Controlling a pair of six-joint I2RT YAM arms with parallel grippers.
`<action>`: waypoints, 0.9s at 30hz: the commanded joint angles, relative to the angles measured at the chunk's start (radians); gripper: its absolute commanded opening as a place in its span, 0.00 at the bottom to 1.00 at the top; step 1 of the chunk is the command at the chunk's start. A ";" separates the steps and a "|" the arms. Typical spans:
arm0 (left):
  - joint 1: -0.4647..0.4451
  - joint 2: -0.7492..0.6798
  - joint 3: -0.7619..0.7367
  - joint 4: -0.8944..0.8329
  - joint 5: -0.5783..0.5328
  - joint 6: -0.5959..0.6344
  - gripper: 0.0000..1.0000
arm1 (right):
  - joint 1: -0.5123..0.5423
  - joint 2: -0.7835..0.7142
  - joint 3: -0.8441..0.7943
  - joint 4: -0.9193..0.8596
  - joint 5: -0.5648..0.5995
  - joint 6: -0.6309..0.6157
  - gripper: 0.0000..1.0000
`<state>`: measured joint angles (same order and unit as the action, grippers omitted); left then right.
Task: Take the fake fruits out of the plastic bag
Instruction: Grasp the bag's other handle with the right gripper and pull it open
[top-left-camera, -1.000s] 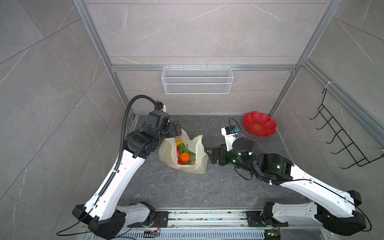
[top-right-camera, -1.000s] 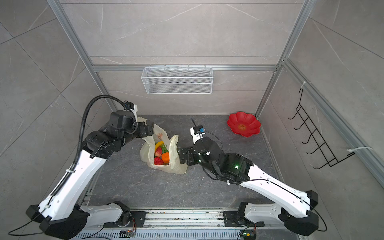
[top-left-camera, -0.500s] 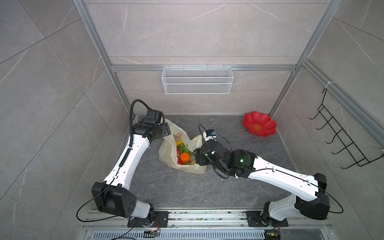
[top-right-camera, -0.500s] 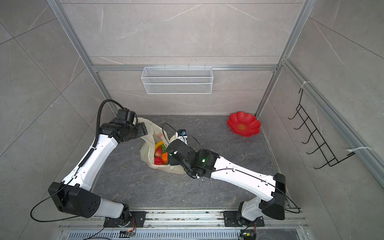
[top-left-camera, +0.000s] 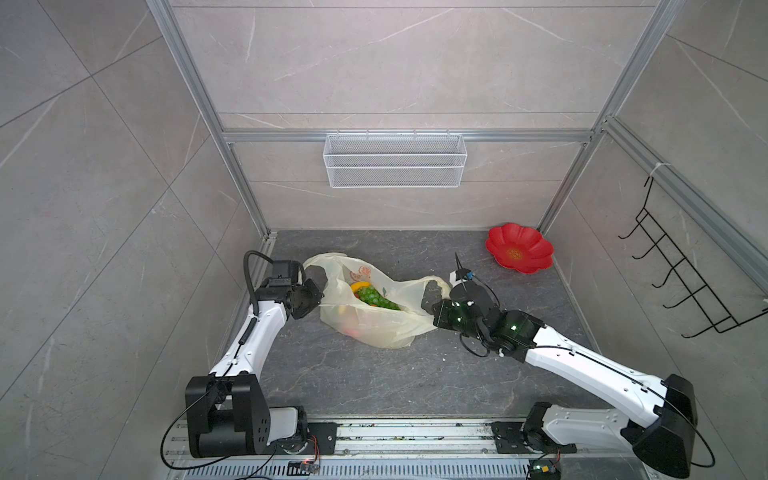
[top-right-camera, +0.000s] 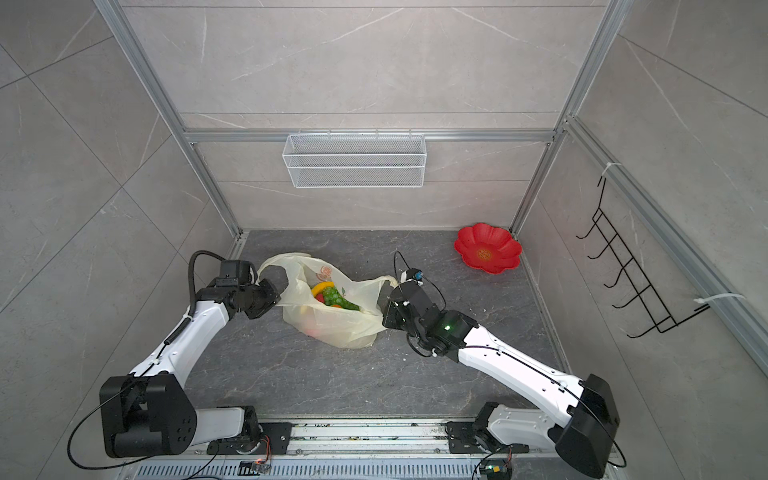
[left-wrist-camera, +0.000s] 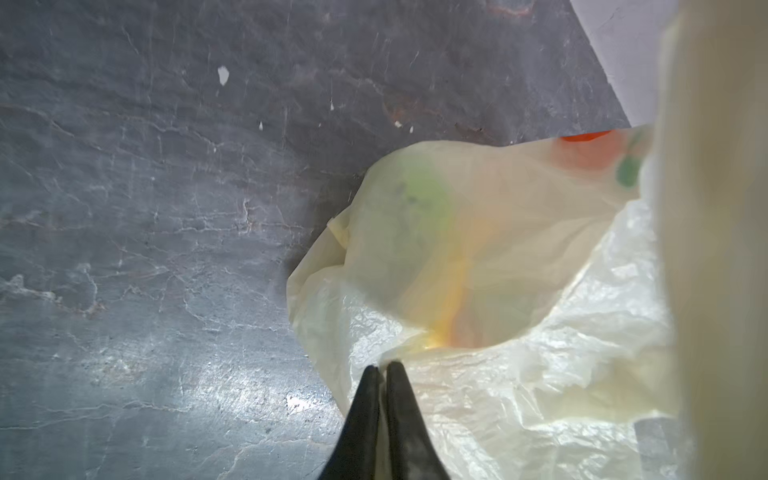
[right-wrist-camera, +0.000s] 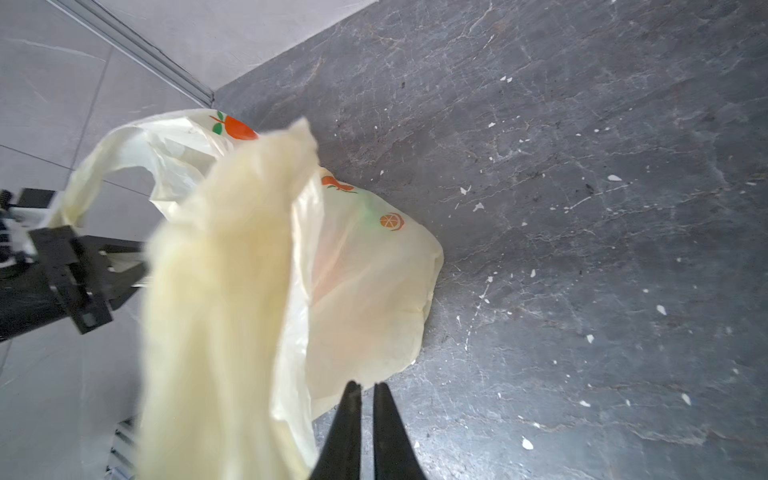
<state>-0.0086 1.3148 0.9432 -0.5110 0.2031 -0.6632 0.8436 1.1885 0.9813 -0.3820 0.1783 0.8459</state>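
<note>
Left gripper: jaws pressed together, with a thin fold of the plastic bag caught right at the tips. Right gripper: jaws almost touching, only a sliver between them. The bag's edge sits at the tips there too, so we read it as pinching film, though that nip is harder to see.

The big change is that a second ago both grippers were closer together, right at the edges of the bag, which sat narrow and bunched up. Now each one has clamped onto an opposite side, and in both top views the mouth is stretched wide between them. The fake fruits are exposed, but none are out yet. They're all inside the bag, which sits on the dark tabletop between the arms. Both grippers are busy holding, so our guess is one has to let go or the bag gets tipped.

Counts:
- 2 grippers
- 1 bag, with 2 loop handles
- 1 yellow banana
- 1 green grape bunch
- a bit of orange and a bit of red
- more blurry shapes behind the film that we can't count
- 1 red plate off in the far corner, well apart
- 1 wire basket on the wall
- 1 hook rack
</note>
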 joint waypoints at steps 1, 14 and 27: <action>0.024 -0.017 -0.061 0.116 0.030 -0.067 0.08 | 0.003 0.000 -0.102 0.172 -0.077 0.030 0.10; 0.084 -0.020 -0.139 0.074 0.032 -0.086 0.39 | 0.067 0.166 -0.299 0.407 -0.055 0.122 0.02; -0.023 -0.340 0.066 -0.339 -0.206 -0.045 0.71 | 0.211 0.245 -0.195 0.328 0.070 0.047 0.02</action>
<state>0.0040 0.9382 0.9485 -0.7486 0.0257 -0.7399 1.0397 1.4078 0.7612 -0.0326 0.2085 0.9184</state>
